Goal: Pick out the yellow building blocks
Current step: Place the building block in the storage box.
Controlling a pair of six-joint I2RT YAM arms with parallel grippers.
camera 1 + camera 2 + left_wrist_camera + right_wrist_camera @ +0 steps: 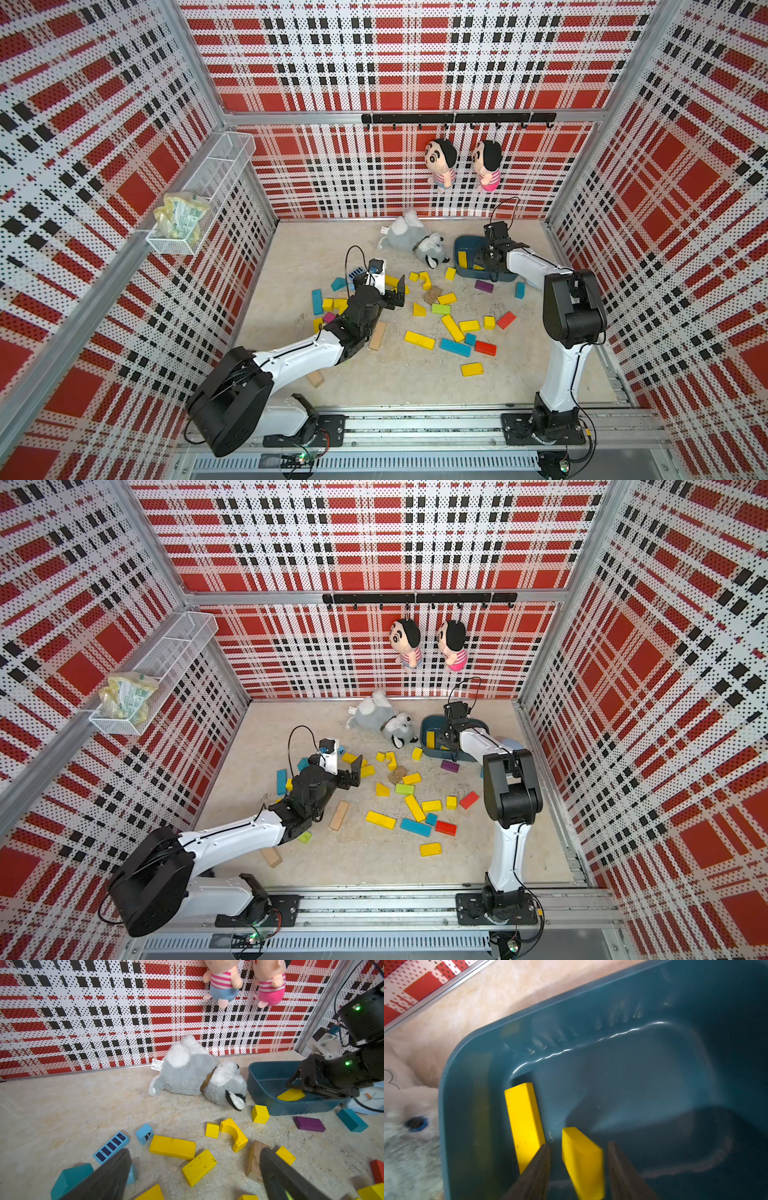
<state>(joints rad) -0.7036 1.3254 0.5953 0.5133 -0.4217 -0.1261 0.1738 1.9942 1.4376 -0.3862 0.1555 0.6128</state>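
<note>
Several yellow building blocks lie scattered mid-floor in both top views, among them a long bar (419, 340) (380, 819), a brick (472, 369) and a wedge (419, 309). My left gripper (400, 291) (355, 771) (195, 1150) hangs open above a yellow bar (172, 1147) and a short yellow brick (199, 1167). My right gripper (484, 259) (446, 739) (579, 1144) is inside the dark blue bin (457, 245) (591, 1012). Its jaws stand apart with a blurred yellow block (583, 1161) loose between them, a gap on each side. Another yellow bar (524, 1120) lies on the bin floor.
A grey plush toy (415, 241) lies by the bin's left side. Teal (455, 347), red (485, 348), purple (484, 286) and lime (440, 308) blocks and wooden planks (377, 336) mix with the yellow ones. Two dolls (442, 162) hang on the back wall.
</note>
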